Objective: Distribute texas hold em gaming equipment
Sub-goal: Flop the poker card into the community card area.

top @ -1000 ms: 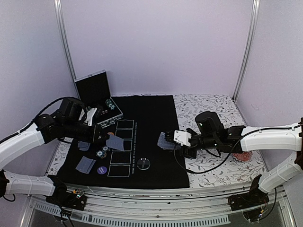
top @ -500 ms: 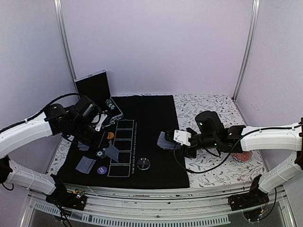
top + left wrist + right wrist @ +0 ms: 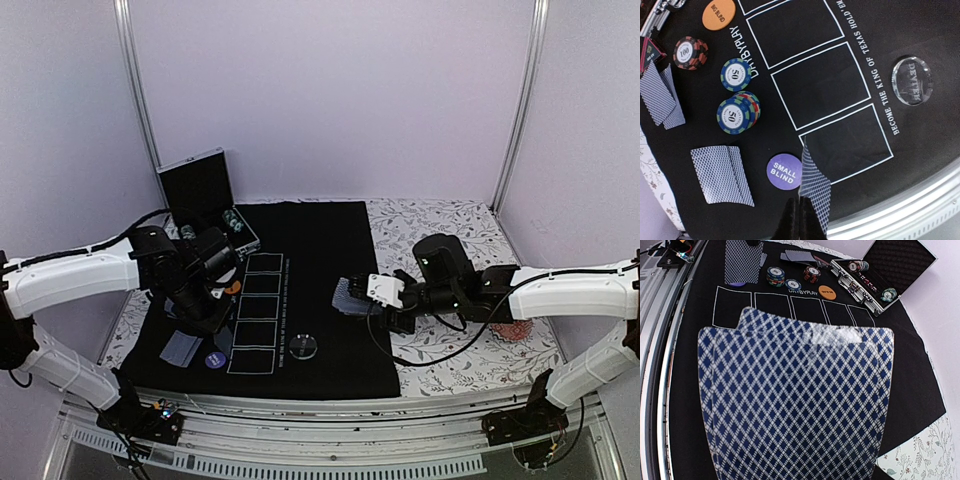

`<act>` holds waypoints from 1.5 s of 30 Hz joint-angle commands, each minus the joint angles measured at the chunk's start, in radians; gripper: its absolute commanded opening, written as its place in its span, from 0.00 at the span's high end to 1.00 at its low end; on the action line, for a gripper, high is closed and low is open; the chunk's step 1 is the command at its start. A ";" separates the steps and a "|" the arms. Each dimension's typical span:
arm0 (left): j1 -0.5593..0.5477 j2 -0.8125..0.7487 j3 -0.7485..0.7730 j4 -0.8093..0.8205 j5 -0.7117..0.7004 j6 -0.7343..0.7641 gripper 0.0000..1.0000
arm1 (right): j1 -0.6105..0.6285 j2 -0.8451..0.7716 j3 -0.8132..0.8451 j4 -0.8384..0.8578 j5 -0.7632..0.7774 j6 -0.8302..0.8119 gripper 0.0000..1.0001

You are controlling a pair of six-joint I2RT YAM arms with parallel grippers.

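Lattice-backed cards (image 3: 722, 174) face-down; striped chips (image 3: 737, 114) stacked just beside; purple disc (image 3: 785, 171) near.

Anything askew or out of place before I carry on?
The deck in the right gripper is splayed: the cards underneath jut out past the top one. Nothing else stands out.

Cards (image 3: 795, 400) — blue-white lattice, white-printed black mat (image 3: 920, 45), purple disc (image 3: 785, 171), orange disc (image 3: 718, 14)

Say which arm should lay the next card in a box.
Left. The left claw pinches one card right at the end box; the right claw holds the deck off to the side.
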 commanded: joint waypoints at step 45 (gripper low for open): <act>-0.173 0.226 -0.082 0.291 0.170 -0.052 1.00 | -0.005 -0.065 -0.037 0.039 0.001 0.027 0.50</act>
